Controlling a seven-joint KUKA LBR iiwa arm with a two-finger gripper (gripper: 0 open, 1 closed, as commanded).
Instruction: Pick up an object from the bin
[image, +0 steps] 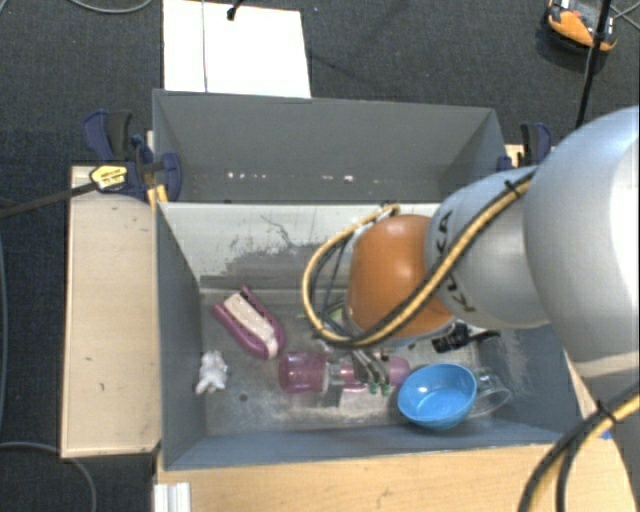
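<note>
Arm (560, 250) comes in from the right and reaches down into the bin (190, 300), wrist low over the floor. Orange cover (390, 275) on the wrist blocks most of the view of the tool, with yellow-and-black cables (325, 265) looped round its left side. Hand (352, 381) sits at floor level, mid-bin, close to the near wall. Can't tell whether it's apart, together or clamped on anything; the cover and cable ends hide that. Nearest item is a translucent purple cup (301, 372) lying on its side, just left of the hand and apparently touching it, though contact isn't clear. Another small purple piece (398, 371) pokes out on the hand's right side; can't tell if it's a separate item. Blue cup (437, 395) stands upright just right of that, in the near-right part of the floor, with something clear (492, 392) beside it toward the right wall. Purple-and-white brush-like thing (248, 322) lies tilted further left and further back, apart from the purple cup. Small white figure (211, 372) sits alone near the left wall, well apart from the hand. Nothing is visibly lifted; everything rests on the bin floor.
</note>
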